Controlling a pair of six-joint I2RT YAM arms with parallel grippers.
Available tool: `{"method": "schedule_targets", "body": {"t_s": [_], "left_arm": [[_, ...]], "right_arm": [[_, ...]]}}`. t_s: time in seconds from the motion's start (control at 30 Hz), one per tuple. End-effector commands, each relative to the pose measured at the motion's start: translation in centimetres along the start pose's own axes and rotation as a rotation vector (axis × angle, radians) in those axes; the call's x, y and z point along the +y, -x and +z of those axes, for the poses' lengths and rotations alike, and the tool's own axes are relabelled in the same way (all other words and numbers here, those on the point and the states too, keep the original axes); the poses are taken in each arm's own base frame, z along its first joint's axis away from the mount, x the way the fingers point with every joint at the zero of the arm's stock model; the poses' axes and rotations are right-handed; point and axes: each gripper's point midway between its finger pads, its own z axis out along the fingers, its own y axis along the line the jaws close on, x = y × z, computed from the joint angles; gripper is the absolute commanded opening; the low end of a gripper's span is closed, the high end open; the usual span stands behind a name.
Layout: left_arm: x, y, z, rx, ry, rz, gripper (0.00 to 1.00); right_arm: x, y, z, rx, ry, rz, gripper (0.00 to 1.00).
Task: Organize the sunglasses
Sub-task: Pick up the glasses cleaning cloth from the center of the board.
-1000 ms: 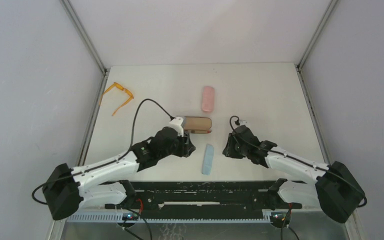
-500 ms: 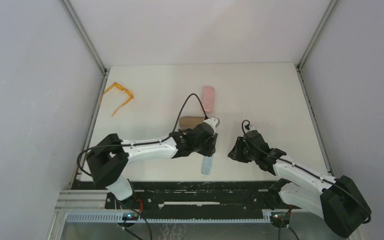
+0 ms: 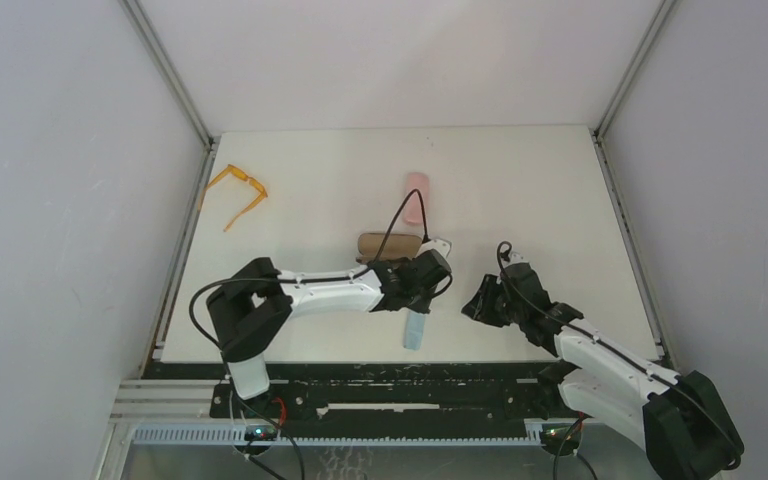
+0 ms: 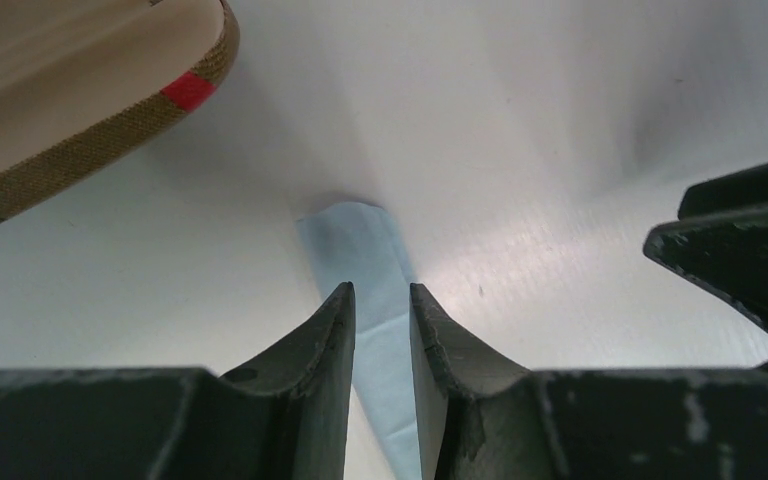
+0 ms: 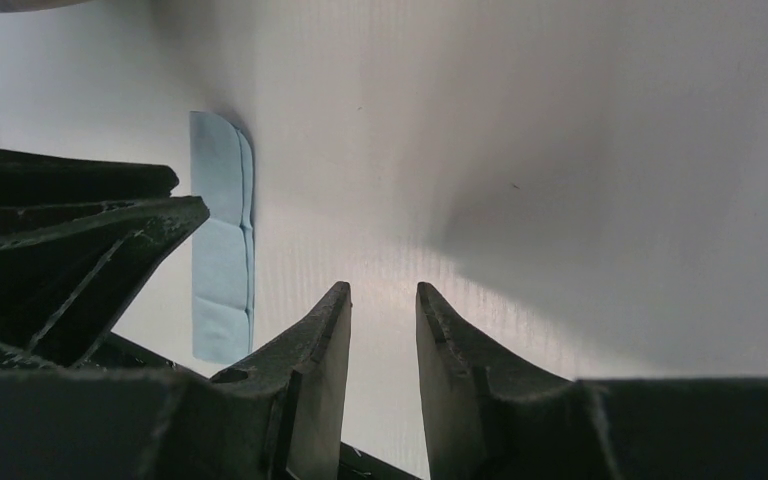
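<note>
Orange sunglasses (image 3: 238, 190) lie at the table's (image 3: 520, 190) far left edge, well apart from both arms; no black pair shows. Left end effector (image 4: 380, 290) sits low over a blue cloth (image 4: 358, 240), jaws a slim gap apart, perhaps touching it. Right end effector (image 5: 383, 290) is likewise barely parted and empty. Closing could bunch or drag the cloth, or nudge the brown case (image 4: 80, 90) nearby.

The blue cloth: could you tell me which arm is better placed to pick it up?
Left. The left gripper hangs right over the cloth, which shows between its slightly parted jaws. The right gripper sits off to the cloth's side.
</note>
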Motion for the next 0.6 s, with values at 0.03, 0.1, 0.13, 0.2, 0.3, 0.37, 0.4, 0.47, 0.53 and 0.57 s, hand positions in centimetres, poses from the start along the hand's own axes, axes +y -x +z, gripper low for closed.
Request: {"method": "schedule_targets", "body": {"t_s": [0.03,0.1,0.13,0.2,0.3,0.37,0.4,0.47,0.53,0.57], "left_arm": [[-0.2,2.2,0.3,-0.030,0.044,0.008,0.31],[-0.2,1.9,0.5,-0.022,0.045,0.011,0.31],[-0.2,1.9,0.6,-0.020,0.046,0.011,0.32],[-0.2,1.6,0.9,-0.012,0.049,0.014,0.33],[-0.2,1.3,1.2,0.002,0.054,0.016,0.34],[-0.2,1.0,1.4,0.009,0.053,0.017,0.34],[-0.1,0.9,1.4,0.014,0.054,0.018,0.35],[-0.1,0.7,1.6,0.019,0.053,0.019,0.36],[-0.1,0.5,1.7,0.025,0.055,0.020,0.36],[0.0,0.4,1.7,0.026,0.056,0.021,0.36]], "right_arm": [[0.9,0.9,-0.1,-0.031,0.051,-0.025,0.30],[0.9,0.9,-0.1,-0.032,0.055,-0.026,0.30],[0.8,0.8,-0.1,-0.030,0.054,-0.026,0.30],[0.8,0.9,-0.1,-0.030,0.053,-0.028,0.30],[0.7,0.8,-0.1,-0.026,0.053,-0.029,0.30],[0.8,0.8,-0.1,-0.027,0.056,-0.029,0.30],[0.8,0.8,-0.1,-0.026,0.058,-0.031,0.30],[0.7,0.8,-0.1,-0.024,0.056,-0.031,0.30],[0.8,0.7,-0.1,-0.020,0.058,-0.031,0.30],[0.7,0.7,0.0,-0.018,0.057,-0.033,0.30]]}}
